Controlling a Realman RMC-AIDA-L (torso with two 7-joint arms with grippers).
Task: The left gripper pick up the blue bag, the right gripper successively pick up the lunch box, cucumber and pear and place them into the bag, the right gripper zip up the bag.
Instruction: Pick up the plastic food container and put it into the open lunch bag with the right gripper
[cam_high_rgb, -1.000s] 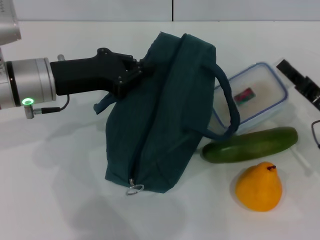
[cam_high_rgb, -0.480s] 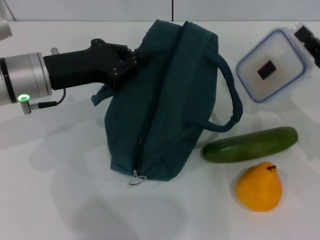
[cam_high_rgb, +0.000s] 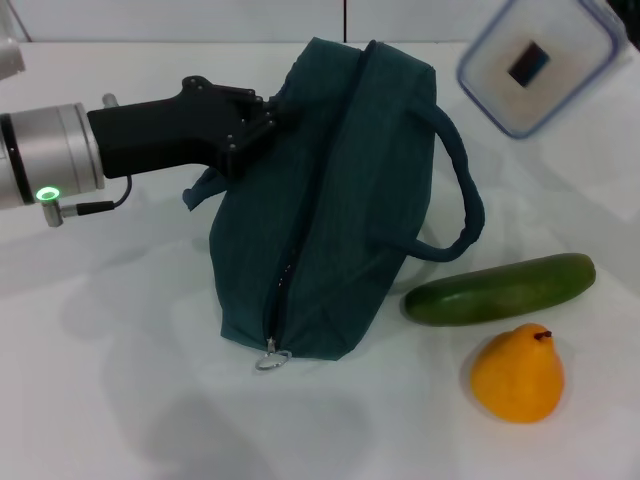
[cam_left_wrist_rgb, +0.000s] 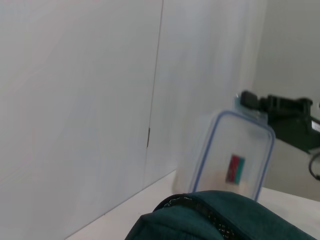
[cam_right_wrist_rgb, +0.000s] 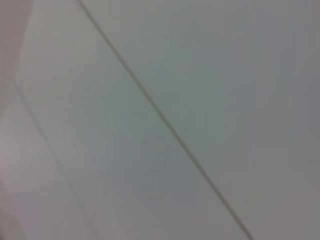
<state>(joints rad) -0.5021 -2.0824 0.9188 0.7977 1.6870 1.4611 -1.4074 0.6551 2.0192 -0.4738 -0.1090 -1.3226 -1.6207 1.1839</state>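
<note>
I see the soft teal fabric bag (cam_high_rgb: 335, 200) at centre, zip line running along its top, nothing visibly inside. My left gripper (cam_high_rgb: 262, 128) pinches its 10 o'clock edge. The lunch box (cam_high_rgb: 535, 62), clear plastic with a blue rim and a small dark item inside, hangs tilted at 1 o'clock, clamped by my right gripper (cam_left_wrist_rgb: 250, 100). The smooth cucumber (cam_high_rgb: 500, 290) and yellow pear (cam_high_rgb: 518, 375) lie at 4 o'clock.

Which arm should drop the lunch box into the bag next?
Right. Its pincer holds the lunch box lifted beside the bag, while the left pincer grips the bag's edge.
</note>
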